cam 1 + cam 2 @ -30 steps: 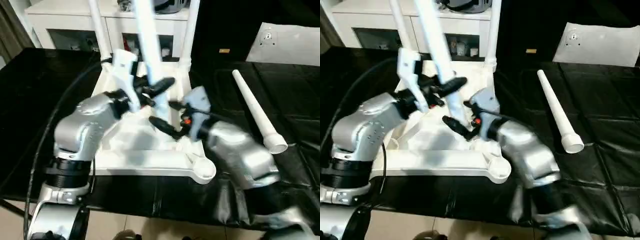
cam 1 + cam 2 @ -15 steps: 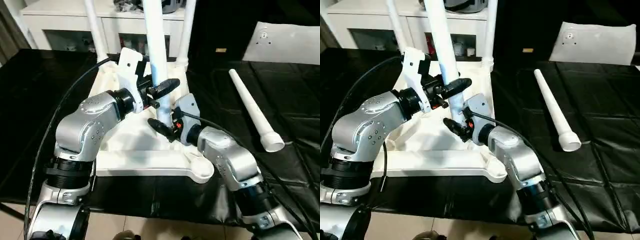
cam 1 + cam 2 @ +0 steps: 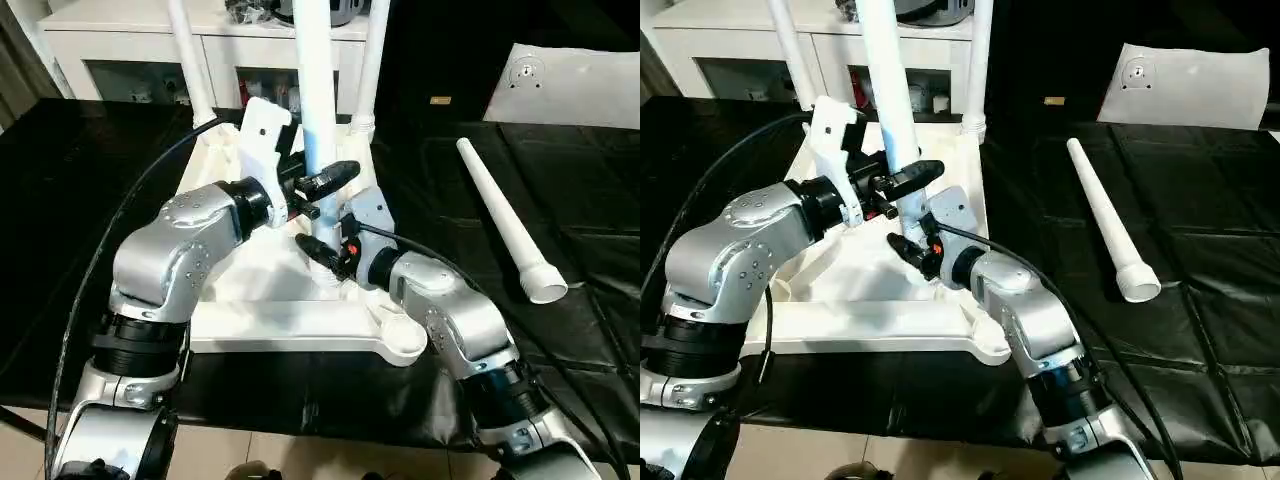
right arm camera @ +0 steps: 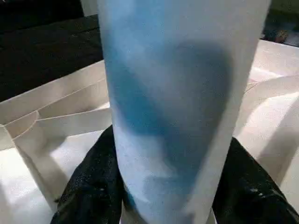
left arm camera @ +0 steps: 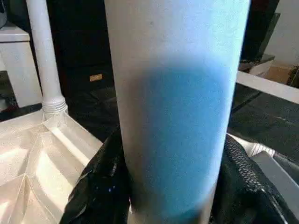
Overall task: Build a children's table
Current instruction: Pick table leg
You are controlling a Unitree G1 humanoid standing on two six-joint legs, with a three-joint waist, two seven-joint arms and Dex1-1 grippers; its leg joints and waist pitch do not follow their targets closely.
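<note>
The white square tabletop [image 3: 250,300] lies upside down, ribbed side up, on the black-covered work table [image 3: 60,200], an empty round socket [image 3: 402,340] at its near right corner. Above it the right gripper [image 3: 322,255] is clamped low on an upright white leg [image 3: 318,110], and the left gripper [image 3: 325,180] clamps the same leg just higher. A loose leg [image 3: 505,225] lies to the right. Two fitted legs [image 3: 372,60] stand in the far corners, with a white cabinet [image 3: 130,50] behind.
</note>
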